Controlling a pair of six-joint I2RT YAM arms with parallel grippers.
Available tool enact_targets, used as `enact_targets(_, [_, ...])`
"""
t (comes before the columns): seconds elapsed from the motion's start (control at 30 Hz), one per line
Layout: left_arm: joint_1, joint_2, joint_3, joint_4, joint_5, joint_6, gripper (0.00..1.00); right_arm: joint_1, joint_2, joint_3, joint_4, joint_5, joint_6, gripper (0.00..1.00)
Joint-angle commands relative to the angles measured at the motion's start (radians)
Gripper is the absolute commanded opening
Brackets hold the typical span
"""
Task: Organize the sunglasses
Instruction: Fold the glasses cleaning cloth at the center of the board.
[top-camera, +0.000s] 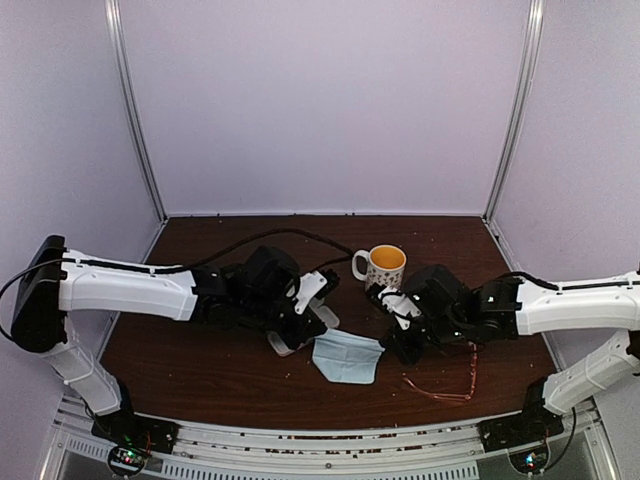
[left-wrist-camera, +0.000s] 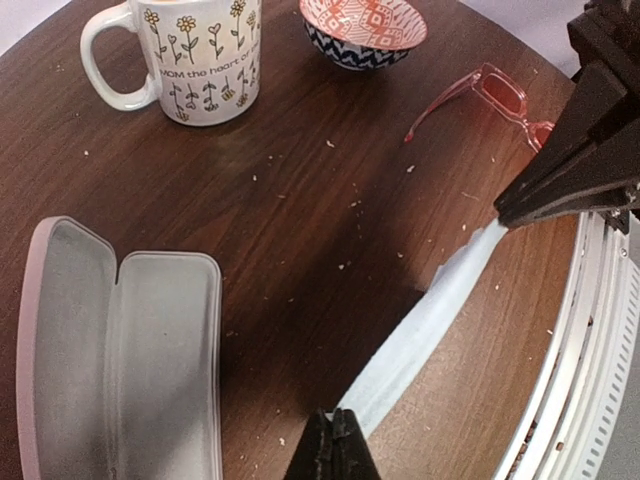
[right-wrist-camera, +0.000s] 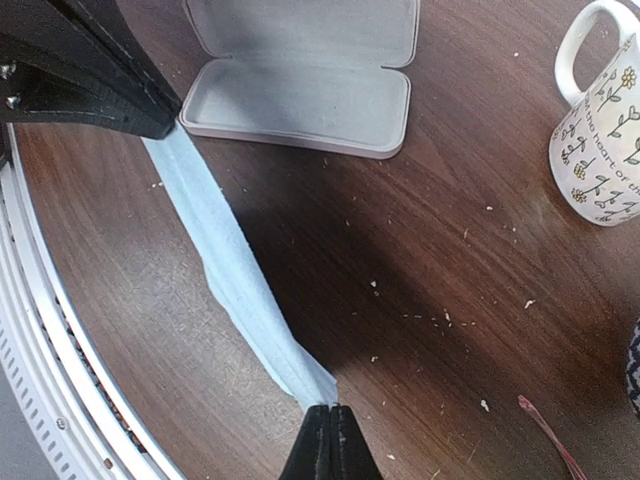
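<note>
The sunglasses (top-camera: 441, 383) lie flat on the table at the front right. Their pink frame also shows in the left wrist view (left-wrist-camera: 492, 98), and one temple tip shows in the right wrist view (right-wrist-camera: 548, 435). My left gripper (top-camera: 312, 334) (left-wrist-camera: 337, 422) is shut on one end of the light blue cloth (top-camera: 347, 357) (left-wrist-camera: 437, 318). My right gripper (top-camera: 390, 345) (right-wrist-camera: 330, 412) is shut on the cloth's other end (right-wrist-camera: 232, 268). The cloth hangs stretched between them just above the table. The pink case (left-wrist-camera: 115, 350) (right-wrist-camera: 305, 70) lies open and empty beside the left gripper.
A white flowered mug (top-camera: 383, 266) (left-wrist-camera: 205, 55) (right-wrist-camera: 600, 130) stands behind the grippers. A red patterned bowl (left-wrist-camera: 362, 25) sits next to it, hidden by the right arm in the top view. The table's metal front edge (right-wrist-camera: 40, 330) is close below the cloth.
</note>
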Motion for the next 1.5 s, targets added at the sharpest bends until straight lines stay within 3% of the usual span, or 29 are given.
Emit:
enact_targets(0.0, [-0.015, -0.056, 0.012, -0.05, -0.032, -0.001, 0.0, 0.005, -0.059, 0.026, -0.073, 0.018, -0.003, 0.0])
enact_targets(0.6, [-0.247, -0.177, -0.032, -0.153, -0.198, -0.169, 0.0, 0.227, -0.179, -0.004, -0.126, 0.046, 0.145, 0.0])
enact_targets(0.8, [-0.234, -0.161, -0.047, -0.15, -0.244, -0.196, 0.0, 0.227, -0.17, -0.024, -0.112, 0.104, 0.174, 0.0])
enact_targets(1.1, [-0.118, -0.042, -0.019, -0.096, -0.172, -0.143, 0.0, 0.122, -0.062, -0.003, -0.101, 0.128, 0.137, 0.0])
enact_targets(1.47, [-0.059, 0.091, 0.057, -0.073, -0.16, -0.097, 0.0, 0.035, 0.07, 0.03, -0.063, 0.16, 0.075, 0.0])
